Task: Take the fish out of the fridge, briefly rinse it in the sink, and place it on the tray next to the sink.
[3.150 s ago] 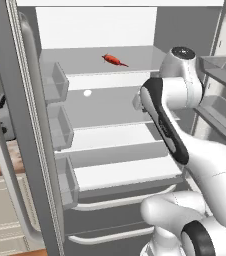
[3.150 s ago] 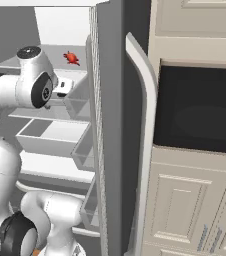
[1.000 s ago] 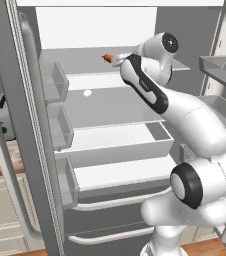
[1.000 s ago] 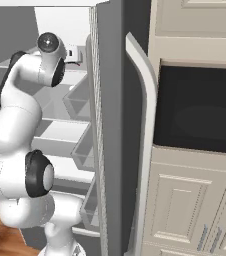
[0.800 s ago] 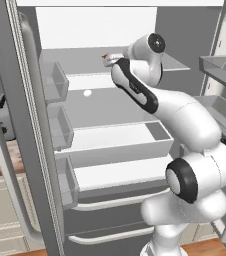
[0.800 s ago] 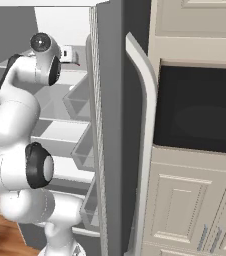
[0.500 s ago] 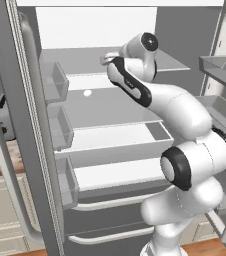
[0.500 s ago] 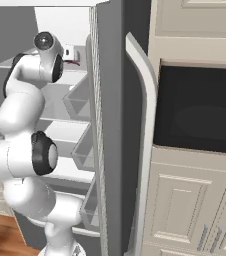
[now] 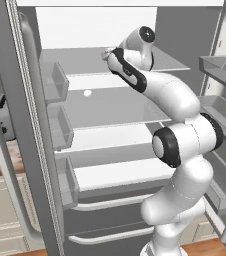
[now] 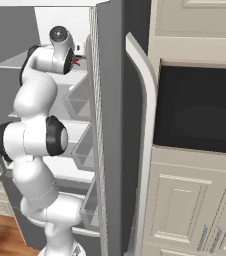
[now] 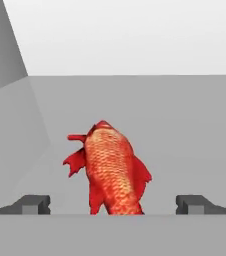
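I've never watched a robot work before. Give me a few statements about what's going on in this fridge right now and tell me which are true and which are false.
1. The fridge door stands open. True.
2. The claw is shut tight on the fish. False: its two tips stand wide apart, one on each side of the fish, not touching it.
3. The fish is red-orange and scaly. True.
4. The fish lies in the fridge's bottom drawer. False: the arm reaches to the top shelf, where the fish lies.
5. A dark oven window sits in the cream cabinets beside the fridge. True.
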